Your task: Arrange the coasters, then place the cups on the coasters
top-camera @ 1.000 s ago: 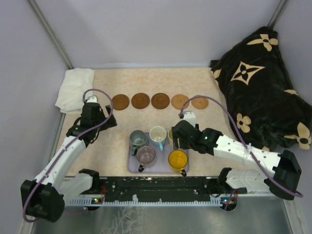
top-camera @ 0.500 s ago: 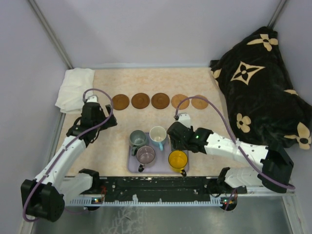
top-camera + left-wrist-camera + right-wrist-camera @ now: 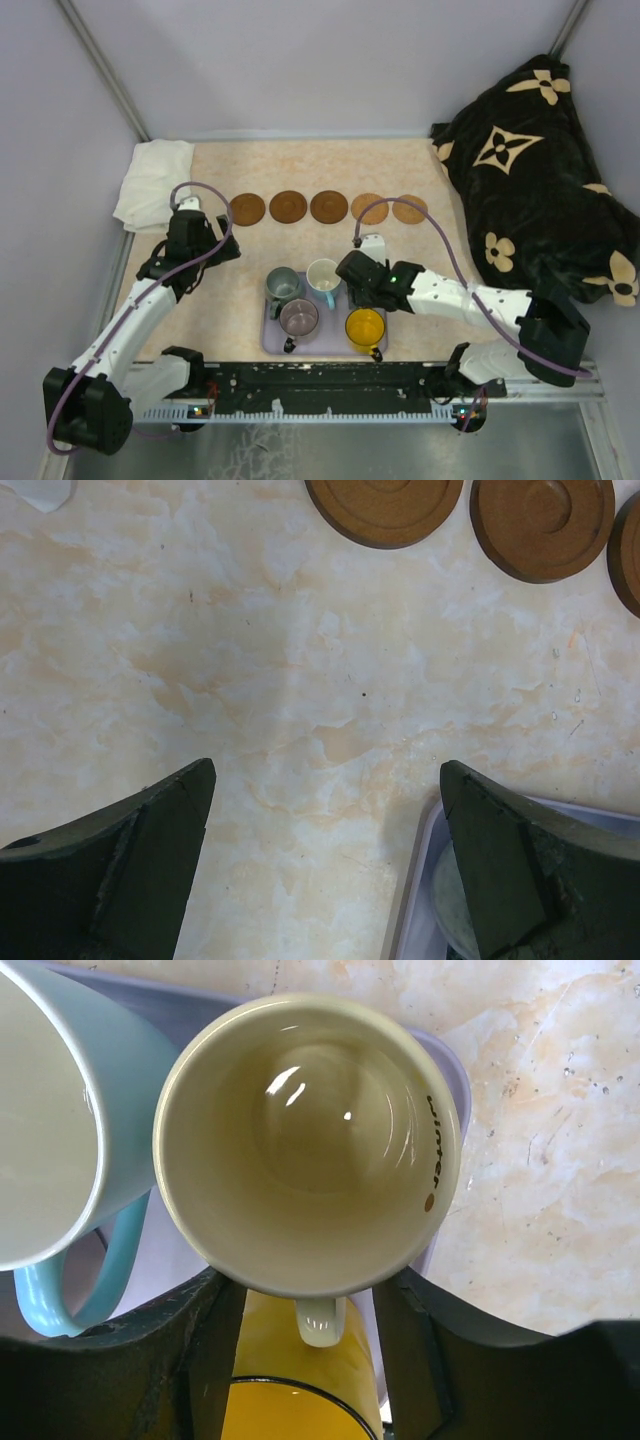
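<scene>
Five coasters [image 3: 329, 207] lie in a straight row across the middle of the table [image 3: 300, 165], three darker ones on the left and two lighter ones on the right, each a little apart from the next. None carries a cup.

Below the row, in the lower centre of the top view, the lavender tray [image 3: 331, 336] holds all five cups. The grey-green cup [image 3: 281, 284] and the white cup with the light blue handle [image 3: 323, 273] stand along its far side. The mauve cup [image 3: 299, 317] and the yellow cup [image 3: 365, 326] stand along its near side. The cream cup [image 3: 305, 1140] stands upright in the tray's far right corner, just beside the white cup, its handle turned toward the yellow cup. In the top view the right arm covers it.

The right end effector [image 3: 305, 1305] straddles the cream cup, one finger on each side of its handle. Whether the fingers press the cup I cannot tell.

The left end effector [image 3: 328, 810] hangs over bare table between the leftmost coasters and the tray's left corner. It is released, fingers spread wide, with nothing between them.

A white cloth [image 3: 150, 180] lies at the table's upper left. A black blanket with beige flowers [image 3: 530, 170] is heaped at the right.
</scene>
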Controlling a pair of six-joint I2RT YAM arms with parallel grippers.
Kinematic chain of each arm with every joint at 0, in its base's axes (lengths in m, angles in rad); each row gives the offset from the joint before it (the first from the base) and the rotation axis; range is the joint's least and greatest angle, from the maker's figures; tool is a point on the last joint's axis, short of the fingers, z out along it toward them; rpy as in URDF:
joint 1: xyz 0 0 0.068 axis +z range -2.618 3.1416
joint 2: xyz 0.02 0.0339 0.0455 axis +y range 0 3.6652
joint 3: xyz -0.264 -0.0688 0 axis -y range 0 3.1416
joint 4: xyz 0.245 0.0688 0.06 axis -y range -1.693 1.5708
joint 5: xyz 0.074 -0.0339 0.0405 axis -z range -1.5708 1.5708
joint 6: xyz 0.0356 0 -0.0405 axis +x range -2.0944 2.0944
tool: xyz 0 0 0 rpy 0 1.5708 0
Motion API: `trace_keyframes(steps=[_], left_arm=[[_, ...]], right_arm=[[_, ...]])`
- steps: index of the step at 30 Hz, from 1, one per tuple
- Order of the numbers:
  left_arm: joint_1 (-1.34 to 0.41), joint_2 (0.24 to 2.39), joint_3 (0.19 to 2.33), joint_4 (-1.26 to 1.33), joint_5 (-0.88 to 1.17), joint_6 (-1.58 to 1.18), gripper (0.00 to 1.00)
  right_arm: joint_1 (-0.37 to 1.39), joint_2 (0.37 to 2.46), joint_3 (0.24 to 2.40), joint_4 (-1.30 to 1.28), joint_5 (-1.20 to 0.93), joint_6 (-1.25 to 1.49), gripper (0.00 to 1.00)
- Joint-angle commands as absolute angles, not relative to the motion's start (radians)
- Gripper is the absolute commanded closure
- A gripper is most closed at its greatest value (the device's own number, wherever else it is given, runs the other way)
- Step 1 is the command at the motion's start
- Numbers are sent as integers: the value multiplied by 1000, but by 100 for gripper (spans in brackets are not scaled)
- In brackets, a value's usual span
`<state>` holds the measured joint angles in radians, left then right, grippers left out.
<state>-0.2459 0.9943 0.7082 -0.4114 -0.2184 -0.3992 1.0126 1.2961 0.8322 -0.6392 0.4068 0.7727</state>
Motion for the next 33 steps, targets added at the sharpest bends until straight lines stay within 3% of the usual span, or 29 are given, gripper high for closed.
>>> trace_keyframes(steps=[1,11,13,16,33], left_arm=[[-240,987,701,-384,-213,-391,1],[-241,988,703,-382,-215,-391,1],[-241,989,702,-382,-215,-391,1],[-241,990,701,-381,-213,-393,1],[-241,987,700,-377,-213,-396,1]], right_arm=[[1020,1312,867,-598,457,795,49],[1020,1335,878,-621,475,810,63],[1020,1334,877,-625,482,814,73],[1020,1334,877,-636,500,821,98],[1020,1293,927,-644,757,740,100]])
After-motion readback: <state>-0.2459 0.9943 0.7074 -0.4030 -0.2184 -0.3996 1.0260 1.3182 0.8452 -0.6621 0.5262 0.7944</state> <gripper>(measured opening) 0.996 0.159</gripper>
